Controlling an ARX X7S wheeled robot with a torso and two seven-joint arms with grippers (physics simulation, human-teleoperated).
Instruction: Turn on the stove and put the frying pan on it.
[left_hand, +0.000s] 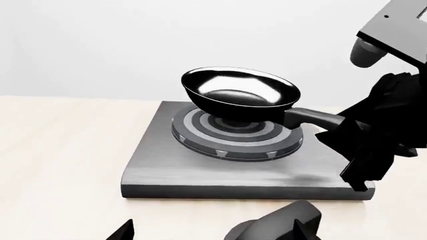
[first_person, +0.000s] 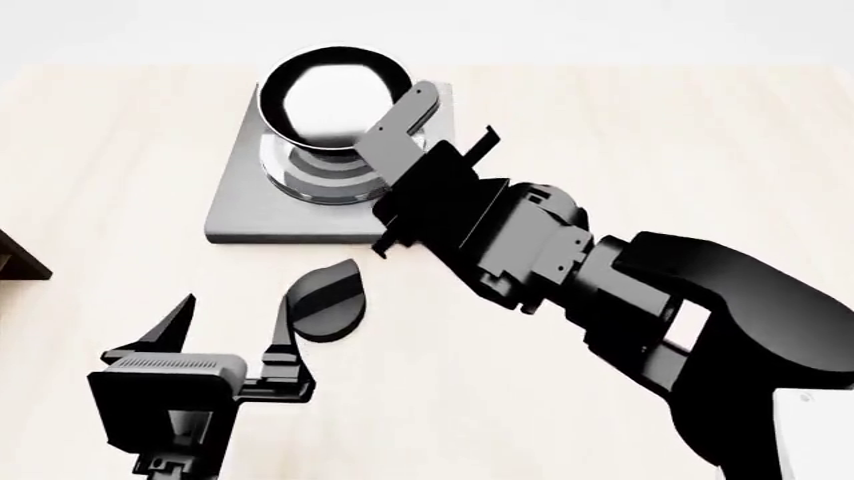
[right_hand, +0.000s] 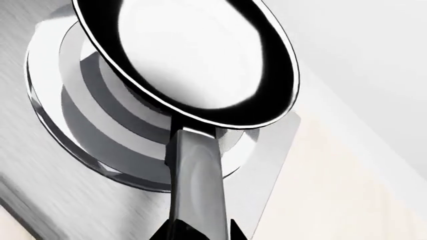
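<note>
The grey stove (left_hand: 200, 170) (first_person: 247, 215) lies on the pale table. The black frying pan (left_hand: 240, 92) (first_person: 327, 100) (right_hand: 187, 55) hangs tilted just over its ringed burner (left_hand: 233, 137) (first_person: 320, 175); I cannot tell whether they touch. My right gripper (first_person: 400, 150) (right_hand: 200, 232) (left_hand: 353, 135) is shut on the pan's long handle (right_hand: 193, 170). The black knob (first_person: 327, 300) (left_hand: 277, 225) sits on the table in front of the stove, beside one finger of my left gripper (first_person: 234, 320) (left_hand: 212, 232). That gripper is open with nothing between its fingers.
A corner of a brown shelf (first_person: 14, 260) shows at the left edge of the head view. The pale wooden table (first_person: 601, 120) stretches around the stove. My right arm (first_person: 641, 290) reaches across from the right.
</note>
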